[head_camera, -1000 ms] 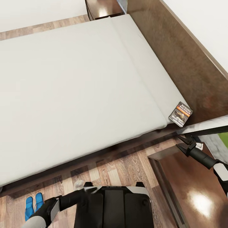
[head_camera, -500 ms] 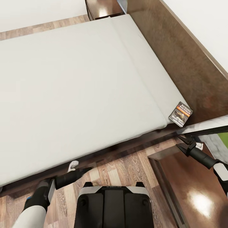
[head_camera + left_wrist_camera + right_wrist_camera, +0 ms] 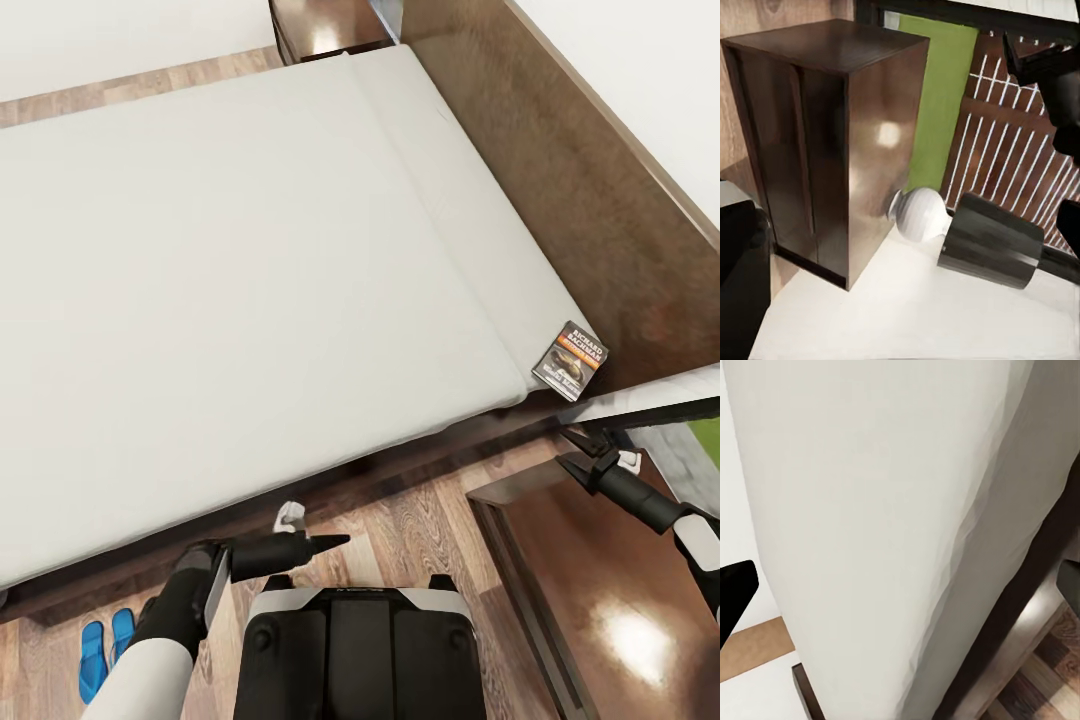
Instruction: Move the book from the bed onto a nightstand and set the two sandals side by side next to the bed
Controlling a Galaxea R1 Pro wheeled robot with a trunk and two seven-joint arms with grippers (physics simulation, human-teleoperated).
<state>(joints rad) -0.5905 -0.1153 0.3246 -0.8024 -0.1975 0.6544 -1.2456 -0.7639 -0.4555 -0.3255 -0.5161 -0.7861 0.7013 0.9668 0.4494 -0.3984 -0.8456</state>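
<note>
The book [image 3: 570, 360], a small dark paperback with white title text and an orange band, lies on the bed [image 3: 250, 250] at its near right corner, against the headboard [image 3: 600, 200]. My right gripper [image 3: 570, 448] hovers open just below that corner, a short way from the book. In the right wrist view its dark fingertips [image 3: 735, 585] stand wide apart, framing the mattress edge [image 3: 885, 532]. My left gripper [image 3: 335, 542] points right over the floor in front of my base, empty. Its fingers [image 3: 1050, 71] look spread in the left wrist view. The two blue sandals [image 3: 105, 648] lie side by side on the floor by the bed.
A nightstand [image 3: 600, 590] with a glossy dark top stands at the right under my right arm, and shows as a tall box [image 3: 832, 142] in the left wrist view. A second nightstand [image 3: 325, 30] sits at the bed's far corner. My base [image 3: 350, 650] fills the lower middle.
My left arm has swung up from beside my base and across to the right, and now points right above the floor. The right arm and the book have not moved.
</note>
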